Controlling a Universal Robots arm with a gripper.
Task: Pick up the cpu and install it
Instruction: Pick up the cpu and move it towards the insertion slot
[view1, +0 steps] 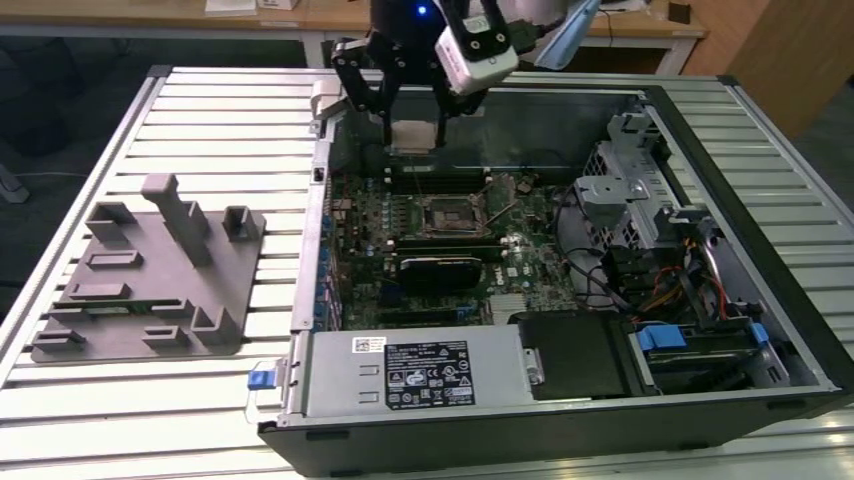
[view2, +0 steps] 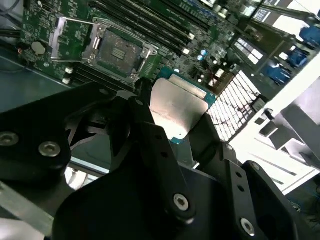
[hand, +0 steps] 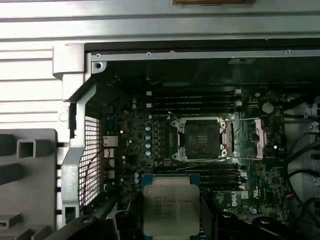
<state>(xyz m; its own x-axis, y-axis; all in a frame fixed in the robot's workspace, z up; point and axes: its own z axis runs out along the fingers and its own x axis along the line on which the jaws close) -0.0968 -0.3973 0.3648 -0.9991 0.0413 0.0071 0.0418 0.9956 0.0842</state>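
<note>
We see a slatted metal table (view1: 200, 110) with an open computer case (view1: 534, 440) lying on it. A grey moulded holder (view1: 147, 280) sits on the table close beside the case, towards the exterior view's left. Inside the case lies the green circuit board (view1: 527, 215), and near its middle is the square socket (hand: 200, 137). The socket is bare, and its cover flap seems swung aside. Above the far part of the board hangs the gripper (view1: 414, 128), its black fingers (view2: 150, 145) pinching the cpu (hand: 171, 205) by two opposite edges. The cpu is clear of the board and off to one side of the socket, not in it. In both wrist views we see its silver top and green rim.
</note>
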